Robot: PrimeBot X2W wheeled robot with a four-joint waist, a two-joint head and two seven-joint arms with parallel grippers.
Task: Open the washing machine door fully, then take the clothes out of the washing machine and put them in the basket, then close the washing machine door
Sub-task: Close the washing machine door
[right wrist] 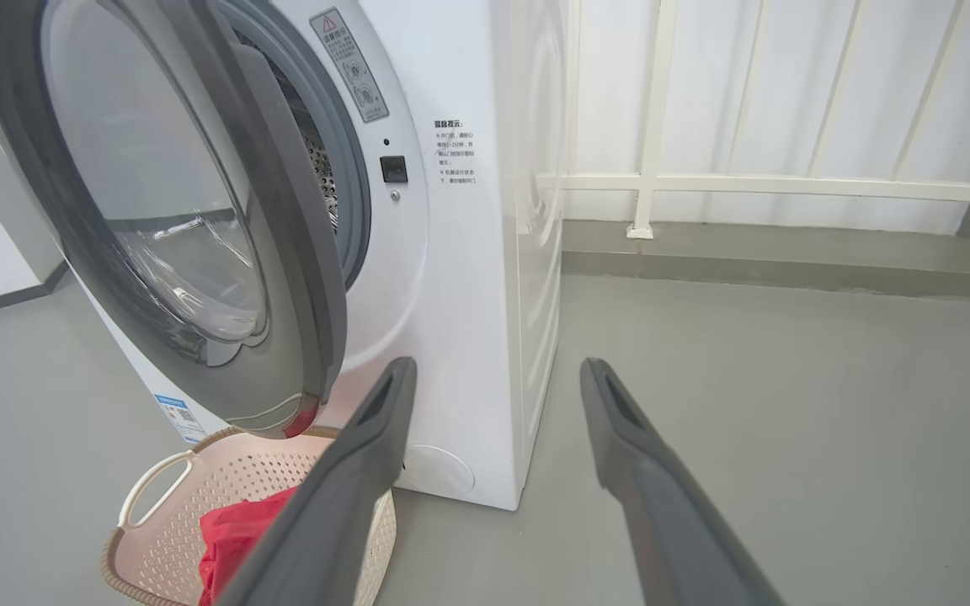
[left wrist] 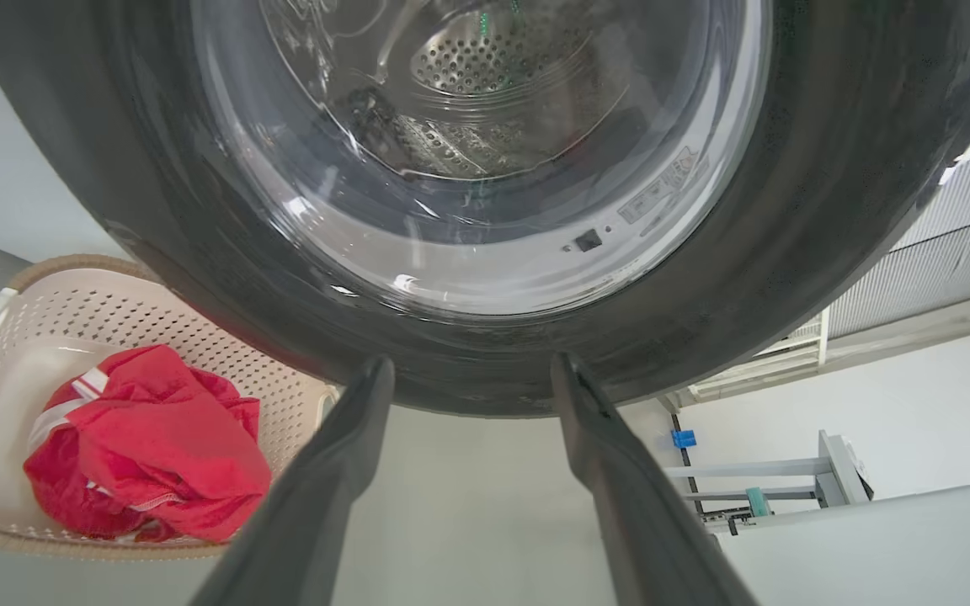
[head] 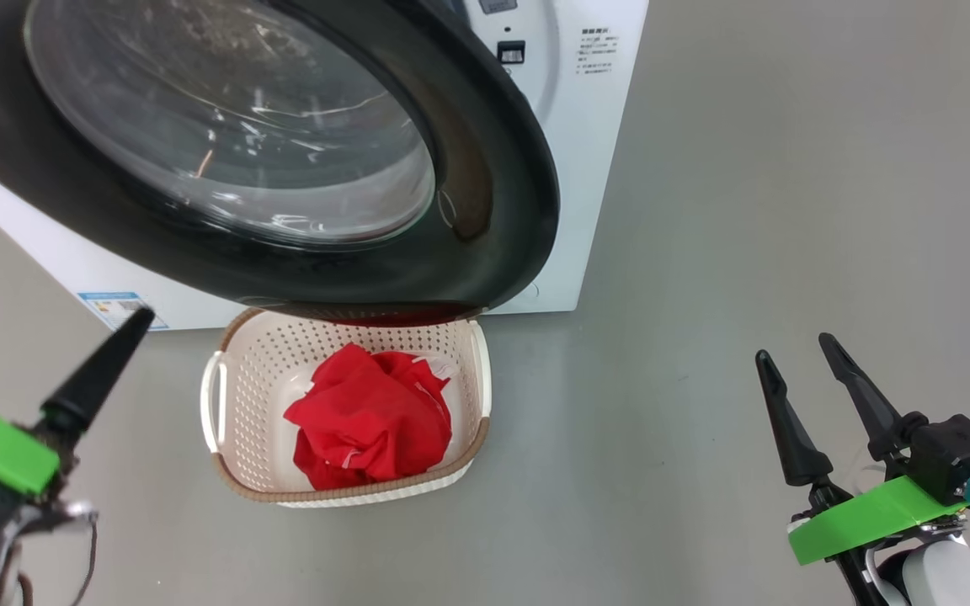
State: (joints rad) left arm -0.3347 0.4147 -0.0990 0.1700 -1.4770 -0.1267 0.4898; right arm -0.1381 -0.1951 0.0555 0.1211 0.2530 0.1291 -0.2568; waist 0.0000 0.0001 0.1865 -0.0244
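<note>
Showed the clothes (head: 367,417), red with white stripes, bunched inside the basket (head: 258,379), itself set on the grey floor (head: 746,210) right against the front of the washing machine (head: 594,168), probably so that laundry had only a short drop from the opening. Caught the washing machine door (head: 485,168) swung partway out, its lower black rim hanging above the basket's far edge. Through the bulging glass, made out bare steel drum (left wrist: 485,67) and no red fabric, so judged the emptying done and only the closing left.

Found the left gripper (left wrist: 472,364) with fingers spread wide and holding nothing, tips just before the door's outer rim, seemingly placed to push it shut; could not tell contact. Found the right gripper (head: 795,349) well off to the right over open floor, fingers likewise parted and empty, likely kept clear of the door's swing.

Noted a small blue label (head: 119,307) low on the machine's front, a warning sticker (right wrist: 350,63) with a triangle by the gasket, and a block of Chinese print (right wrist: 454,156) beside the latch hole, all too small to read. Spotted no brand name.
</note>
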